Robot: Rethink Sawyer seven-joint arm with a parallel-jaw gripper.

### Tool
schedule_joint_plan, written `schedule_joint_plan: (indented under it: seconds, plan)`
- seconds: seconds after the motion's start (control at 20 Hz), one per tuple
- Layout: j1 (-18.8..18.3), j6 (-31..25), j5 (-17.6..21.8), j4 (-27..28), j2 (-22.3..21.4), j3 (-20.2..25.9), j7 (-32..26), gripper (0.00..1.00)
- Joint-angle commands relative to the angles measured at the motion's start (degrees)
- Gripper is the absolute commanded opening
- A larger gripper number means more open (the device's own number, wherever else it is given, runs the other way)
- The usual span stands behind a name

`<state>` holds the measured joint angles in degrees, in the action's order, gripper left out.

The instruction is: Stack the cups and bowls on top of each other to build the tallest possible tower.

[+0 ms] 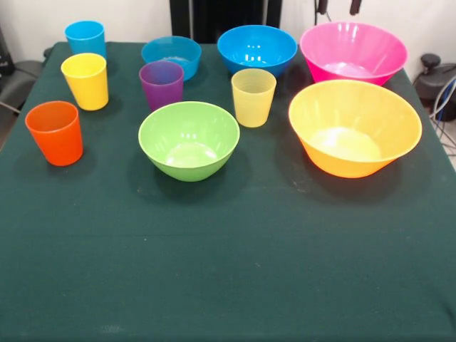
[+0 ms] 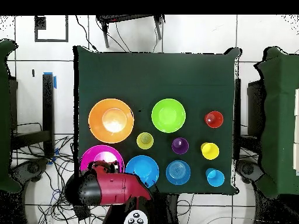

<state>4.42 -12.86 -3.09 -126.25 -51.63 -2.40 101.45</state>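
Note:
All cups and bowls stand apart, upright, none stacked. In the front view the blue cup, yellow cup and orange cup are at the left. The purple cup and pale yellow-green cup are mid-table. The small blue bowl, medium blue bowl and pink bowl line the far edge. The green bowl and orange-yellow bowl are nearer. My gripper shows only two dark tips at the top edge, apart and empty, above the pink bowl.
The dark green table cloth covers the whole table. In the overhead view my red and black arm hangs over the table's bottom edge beside the pink bowl. Cables and dark chairs lie around the table.

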Motion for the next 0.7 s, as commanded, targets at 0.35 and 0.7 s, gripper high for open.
schedule_joint_plan:
  seconds: [0.35, 0.7]
  plan:
    - [-3.12, -14.96, 1.02, 4.15, 5.76, 3.13, 4.12, 1.00]
    - [-5.67, -6.04, 3.33, 5.96, 14.35, 4.20, 3.27, 1.00]
